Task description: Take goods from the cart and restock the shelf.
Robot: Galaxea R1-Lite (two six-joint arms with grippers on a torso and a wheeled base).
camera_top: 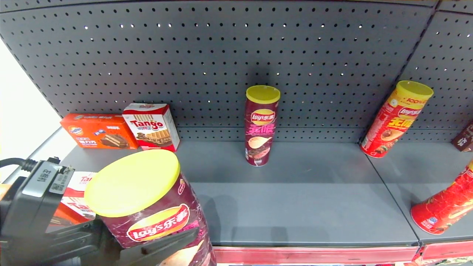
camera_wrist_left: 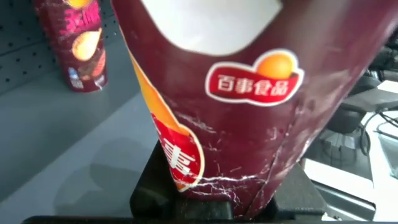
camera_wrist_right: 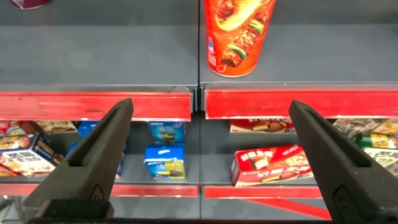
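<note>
maroon can (camera_top: 147,207), clamped in left jaws

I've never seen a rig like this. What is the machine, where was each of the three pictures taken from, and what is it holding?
It is a two-armed robot restocking a shop shelf. The large picture comes from a camera on its head, looking down at the grey shelf. The two smaller pictures come from cameras on its wrists.

The left gripper is shut on a maroon can with a yellow lid; the left wrist view sees that can from very close. The right gripper is open and holds nothing. Its two dark fingers frame red-edged shelves beyond.

On the shelf are a second maroon can, two red cans to the right, an orange box and a red-and-white wafer box.
</note>
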